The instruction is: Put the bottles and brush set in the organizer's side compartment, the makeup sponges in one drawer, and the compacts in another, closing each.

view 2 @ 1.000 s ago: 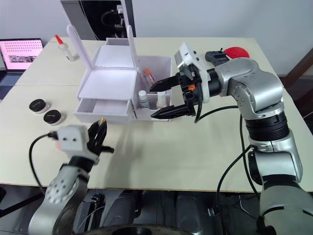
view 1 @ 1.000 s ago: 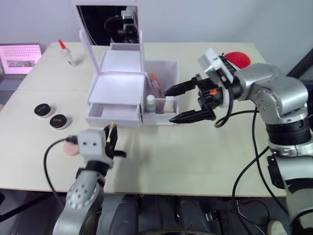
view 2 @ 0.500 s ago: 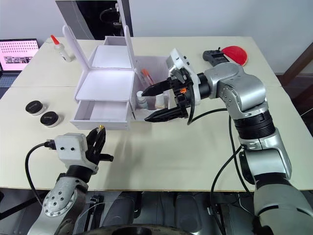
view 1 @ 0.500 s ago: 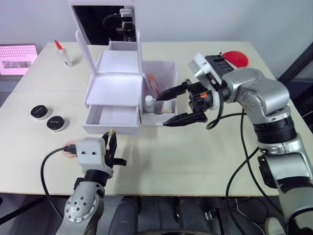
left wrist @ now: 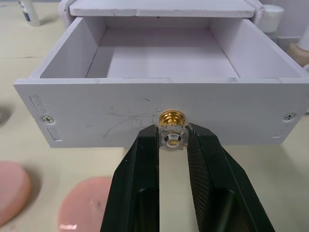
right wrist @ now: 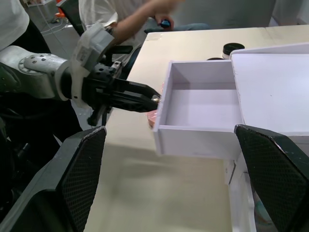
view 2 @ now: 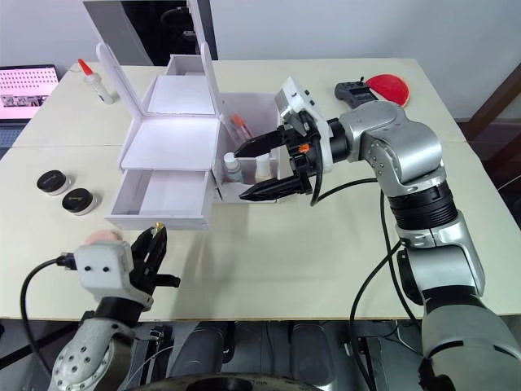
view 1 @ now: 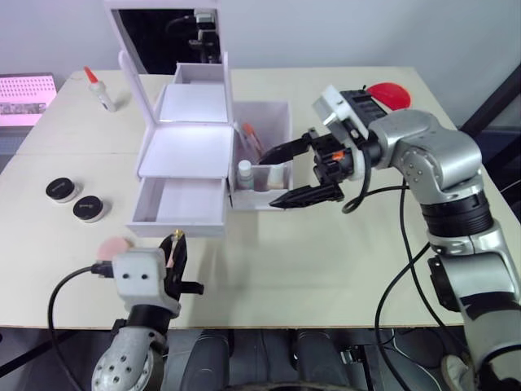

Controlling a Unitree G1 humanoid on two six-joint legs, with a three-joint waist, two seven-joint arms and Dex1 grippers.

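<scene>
The white organizer (view 1: pixel 189 148) stands mid-table with its lower drawer (view 1: pixel 181 204) pulled out and empty. My left gripper (left wrist: pixel 172 138) is shut on the drawer's gold knob (left wrist: pixel 172 119); it also shows from the head at the drawer front (view 1: pixel 176 244). Two pink makeup sponges (left wrist: pixel 85 208) lie on the table beside it. Two black compacts (view 1: pixel 59 189) sit to the left. The side compartment (view 1: pixel 273 122) holds two small bottles (view 1: pixel 244 172) and the brush set (view 1: pixel 253 137). My right gripper (view 1: pixel 270 181) hovers open at that compartment's front right, holding nothing.
The organizer's mirror lid (view 1: pixel 163 32) stands upright at the back. A small red-tipped bottle (view 1: pixel 95 88) is at far left, by a pink screen (view 1: pixel 24 90). A red disc (view 1: pixel 389 95) lies far right. A person's arm (right wrist: pixel 145 17) shows beyond the table.
My left gripper has drawn the drawer further out toward the table's front edge. The right gripper stays open beside the side compartment. The camera has shifted.
</scene>
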